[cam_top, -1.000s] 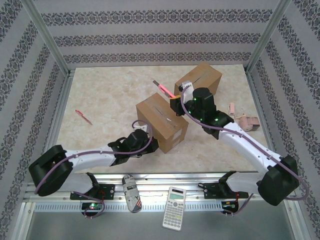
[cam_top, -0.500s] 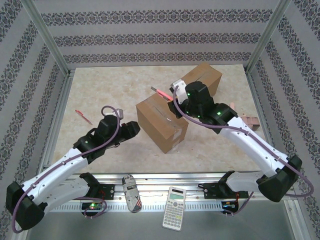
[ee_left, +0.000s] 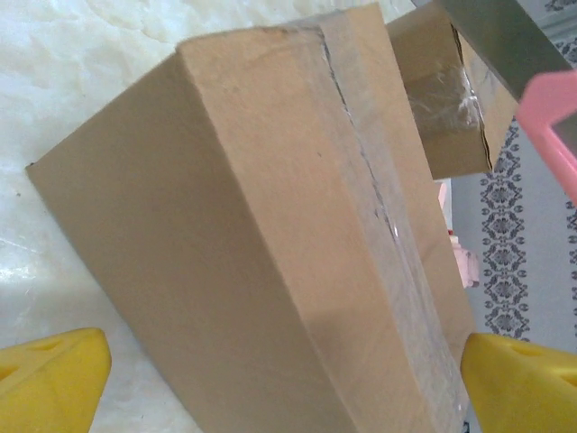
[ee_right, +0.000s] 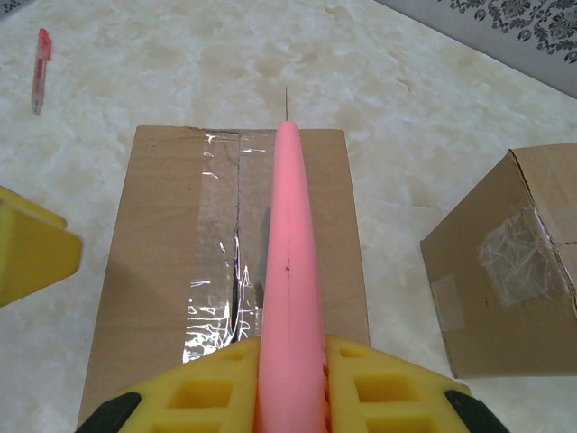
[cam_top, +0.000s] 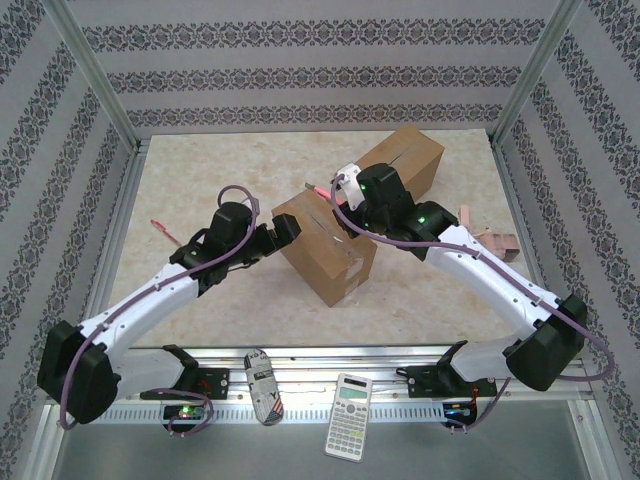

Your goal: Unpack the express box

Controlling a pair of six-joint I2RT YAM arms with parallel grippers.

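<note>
From the top external view, the brown cardboard express box with a taped lid lies on the pale marble-patterned table, roughly midway between the two arms. A second brown cardboard box stands behind it, and a thin red pen lies well apart to the left. The left gripper sits at the near box's left end, and the right gripper hangs above the lid, holding a slim pink cutter that points left. In the left wrist view the yellow fingertips stand wide apart on either side of the box without touching it. In the right wrist view the claw is clamped on the pink cutter, whose fine tip reaches past the far edge of the lid. The cutter runs just beside the clear tape strip and parallel to it. A dark line follows the seam, but I cannot tell whether the tape is cut through. The step in hand looks like slitting the tape, with the flaps not yet raised. The next move probably calls for the left claw to close on the box and steady it, then for the right arm to lower the tip onto the seam and draw it along.
</note>
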